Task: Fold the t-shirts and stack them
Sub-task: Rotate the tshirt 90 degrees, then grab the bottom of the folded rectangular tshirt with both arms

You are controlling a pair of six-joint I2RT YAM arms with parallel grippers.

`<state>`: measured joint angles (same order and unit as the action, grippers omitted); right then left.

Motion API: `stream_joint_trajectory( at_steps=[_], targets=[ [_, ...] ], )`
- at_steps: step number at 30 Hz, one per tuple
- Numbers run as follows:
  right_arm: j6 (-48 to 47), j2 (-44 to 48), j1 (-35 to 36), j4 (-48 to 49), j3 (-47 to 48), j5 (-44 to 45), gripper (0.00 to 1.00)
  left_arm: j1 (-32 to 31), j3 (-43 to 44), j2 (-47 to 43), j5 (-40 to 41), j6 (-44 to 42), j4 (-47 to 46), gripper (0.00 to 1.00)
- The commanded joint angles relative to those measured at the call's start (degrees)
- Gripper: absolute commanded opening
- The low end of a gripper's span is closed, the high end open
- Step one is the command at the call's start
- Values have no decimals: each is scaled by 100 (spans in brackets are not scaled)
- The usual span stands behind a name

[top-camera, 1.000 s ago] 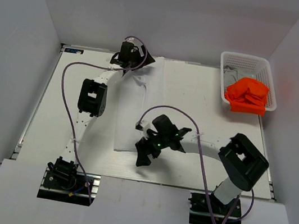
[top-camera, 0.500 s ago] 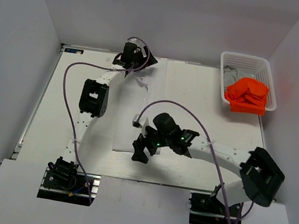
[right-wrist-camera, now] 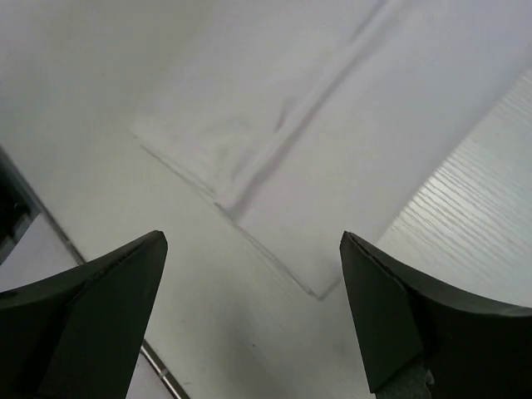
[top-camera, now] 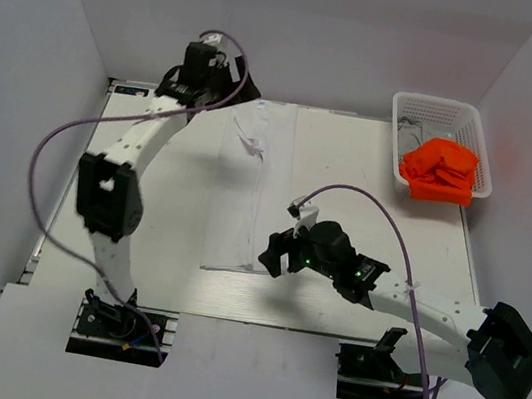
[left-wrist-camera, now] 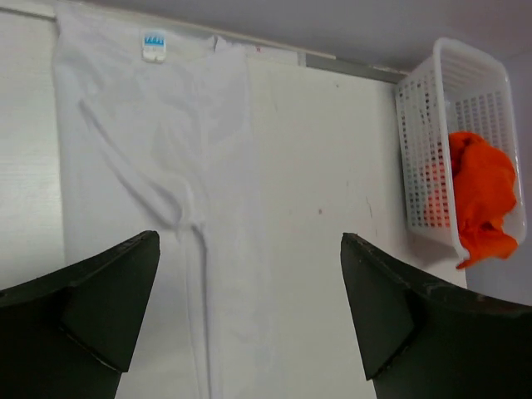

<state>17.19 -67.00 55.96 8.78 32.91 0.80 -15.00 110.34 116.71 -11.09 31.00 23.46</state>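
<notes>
The white t-shirt (top-camera: 247, 192) lies flat on the table as a long folded strip running from the back edge toward me. In the left wrist view the same white t-shirt (left-wrist-camera: 158, 166) shows its collar label at the far end. My left gripper (top-camera: 233, 88) hovers open above the shirt's far end, holding nothing. My right gripper (top-camera: 275, 259) stands open just right of the shirt's near right corner (right-wrist-camera: 314, 291), empty. The orange t-shirt (top-camera: 439, 171) lies crumpled in the basket, with some grey cloth (top-camera: 409, 137) behind it.
The white lattice basket (top-camera: 440, 109) stands at the table's back right; in the left wrist view the basket (left-wrist-camera: 440, 108) is at the right edge. White walls close in the table on three sides. Purple cables loop off both arms.
The left arm has swung up and left, away from the shirt's far edge. The right gripper has drawn back to the right, off the shirt's near edge. The shirt lies still.
</notes>
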Motion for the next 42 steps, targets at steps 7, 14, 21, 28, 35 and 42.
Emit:
stream_joint_trajectory(
  at_steps=[7,14,21,28,35,42],
  targets=[
    [979,73,-323,-569,-39,651,90,-318,-5223,-3363,116,527,236,100],
    [988,-418,-446,-500,-30,-218,90,-652,-7148,-4533,-428,899,730,100],
    [927,-928,-508,-807,155,-650,90,-819,-7703,-4500,-876,741,810,100],
    [1058,-1069,-595,-772,32,-739,90,-873,-7695,-3683,-676,688,660,71],
    [1085,-1464,-683,-772,172,-853,79,-873,-7642,-3171,-675,688,528,32],
    [1094,-1825,-727,-869,409,-898,22,-873,-7589,-2979,-552,688,510,9]
  ],
)
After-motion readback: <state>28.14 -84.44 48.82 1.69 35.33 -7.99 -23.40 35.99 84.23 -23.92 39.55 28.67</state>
